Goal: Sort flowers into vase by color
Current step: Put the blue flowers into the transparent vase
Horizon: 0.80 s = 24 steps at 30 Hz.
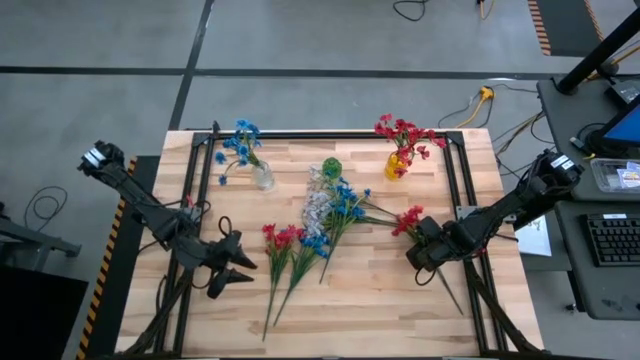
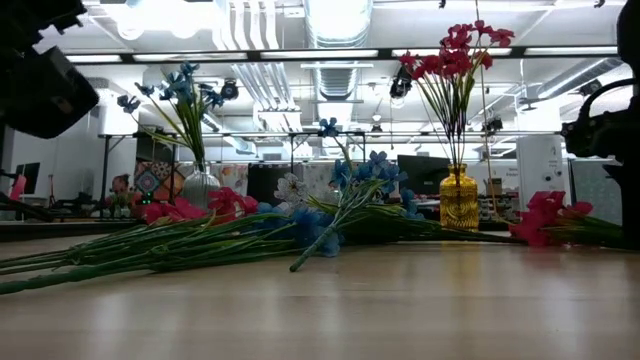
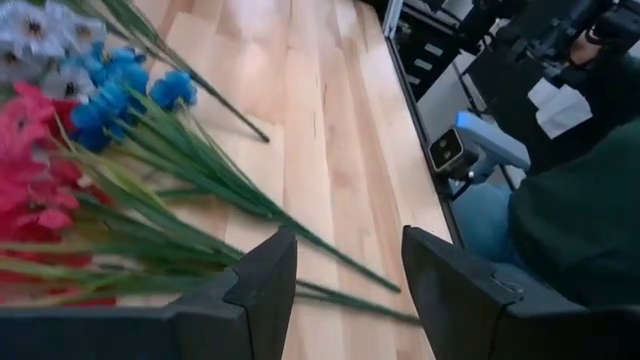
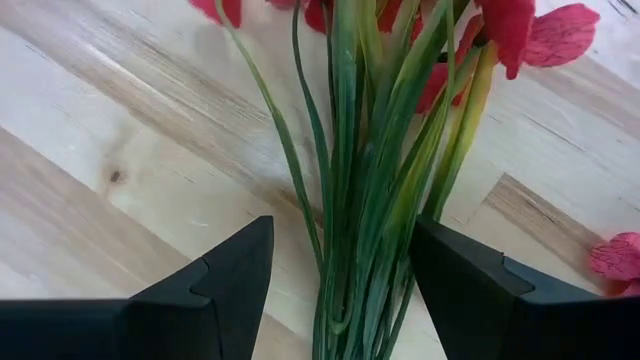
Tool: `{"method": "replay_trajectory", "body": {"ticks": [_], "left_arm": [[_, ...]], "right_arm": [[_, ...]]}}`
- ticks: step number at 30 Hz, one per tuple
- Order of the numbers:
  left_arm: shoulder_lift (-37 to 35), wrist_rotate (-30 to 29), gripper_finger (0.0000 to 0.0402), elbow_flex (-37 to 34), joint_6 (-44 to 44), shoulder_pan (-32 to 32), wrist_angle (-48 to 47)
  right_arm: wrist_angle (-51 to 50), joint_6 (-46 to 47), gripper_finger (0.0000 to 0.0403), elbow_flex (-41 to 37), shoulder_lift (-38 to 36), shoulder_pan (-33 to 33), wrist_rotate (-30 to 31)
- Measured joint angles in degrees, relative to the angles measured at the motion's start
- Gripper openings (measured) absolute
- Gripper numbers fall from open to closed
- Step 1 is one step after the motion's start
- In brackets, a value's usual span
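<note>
A loose pile of sprays lies flat on the table: red [image 1: 281, 238], blue [image 1: 344, 207] and white [image 1: 318, 208] blossoms, with stems pointing toward the near edge. One red spray [image 1: 409, 220] lies apart on the right. My right gripper [image 1: 421, 250] is open over it, a finger on either side of its leafy stem [image 4: 352, 200]. My left gripper [image 1: 238, 272] is open left of the pile, and in its wrist view [image 3: 348, 255] the stems lie ahead of it. A clear vase [image 1: 263, 179] holds blue flowers and a yellow vase [image 1: 397, 166] holds red ones. My right gripper comes down from above with its fingers across the red spray's leafy stem [image 4: 345, 270], just below the blossoms. The spray lies flat on the table between the open fingers. Whether a finger [image 4: 440, 270] touches the outer leaves I cannot tell.
A green vase [image 1: 331, 167] stands between the clear and yellow vases at the far side. A black frame rail [image 1: 330, 135] runs along the table's edges. Bare wood [image 1: 370, 300] lies near the front edge. A desk with a keyboard [image 1: 612, 240] stands to the right.
</note>
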Motion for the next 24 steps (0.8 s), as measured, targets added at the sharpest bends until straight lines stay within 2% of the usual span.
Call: {"method": "replay_trajectory", "body": {"ticks": [9, 12, 18, 24], "left_arm": [[0.3, -3.5, 0.0170, -1.5, -12.7, -0.4, 0.0], [2.5, 0.2, 0.0170, -1.3, -17.7, -0.4, -0.1], [7.8, 3.3, 0.0170, 0.8, -26.1, -0.5, -0.2], [14.8, 1.9, 0.0171, 5.9, -30.1, -0.5, 0.0]], "right_arm": [[-7.2, -0.3, 0.0224, 3.8, 0.0, 0.0, -0.9], [-8.3, -0.7, 0.0224, 5.3, 0.0, 0.0, -0.7], [-8.1, -3.3, 0.0224, 6.7, 0.0, 0.0, -0.4], [-8.0, -6.0, 0.0224, 7.1, 0.0, 0.4, -0.4]]}}
